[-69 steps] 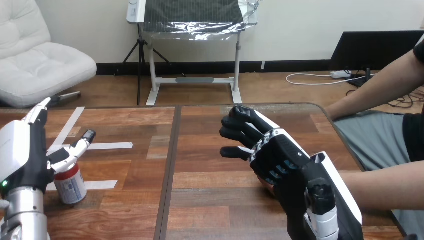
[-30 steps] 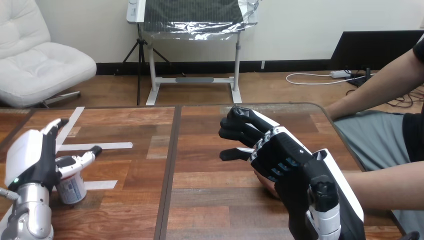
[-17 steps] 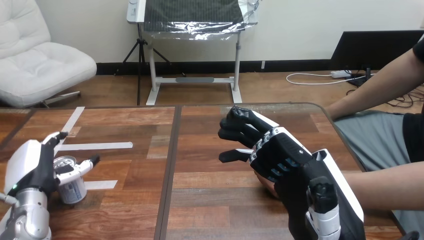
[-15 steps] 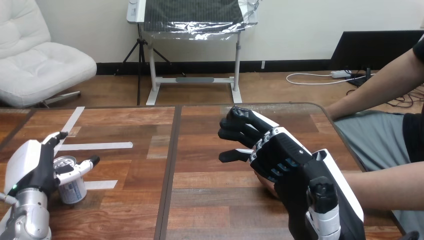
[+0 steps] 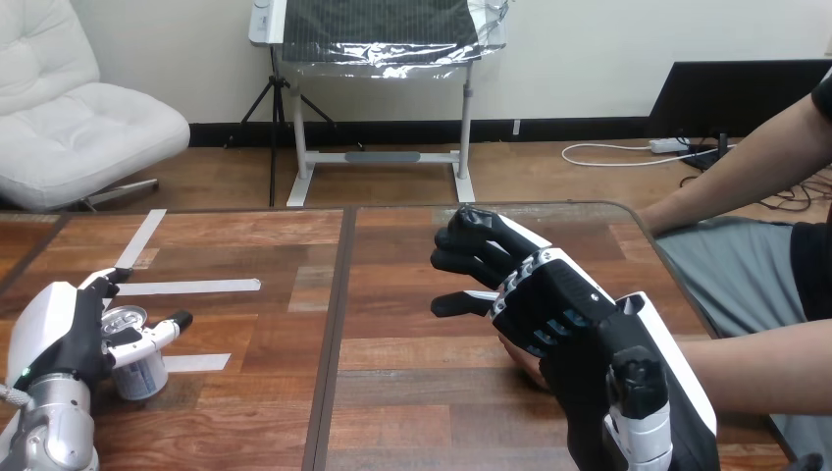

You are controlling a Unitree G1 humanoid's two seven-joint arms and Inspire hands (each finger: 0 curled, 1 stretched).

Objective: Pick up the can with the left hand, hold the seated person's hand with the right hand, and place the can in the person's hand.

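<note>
Can [image 5: 135, 361] sits at the table's [image 5: 412, 402] near-left corner, rim up and slightly tilted, base apparently on the wood; I can't confirm any lift. It is just beside a short white tape strip [image 5: 196, 362], with a longer strip [image 5: 186, 287] further back.

Left hand [image 5: 54, 334] is open around the can. The thumb [image 5: 157, 331] crosses the can's front near the top, the fingers [image 5: 110, 281] curl round the far side, and the palm is against its left side, but the hand is still open, not yet gripping.

Right hand [image 5: 564, 314] is well apart from the can, over the right half of the table with its white back shell up. The person's hand [image 5: 520, 363] lies directly under its palm and only a sliver shows. The person's forearm [image 5: 755, 368] comes in from the view's right edge. The two are over and under; I can't tell whether they touch, but the right hand does not clasp the person's hand.
</note>
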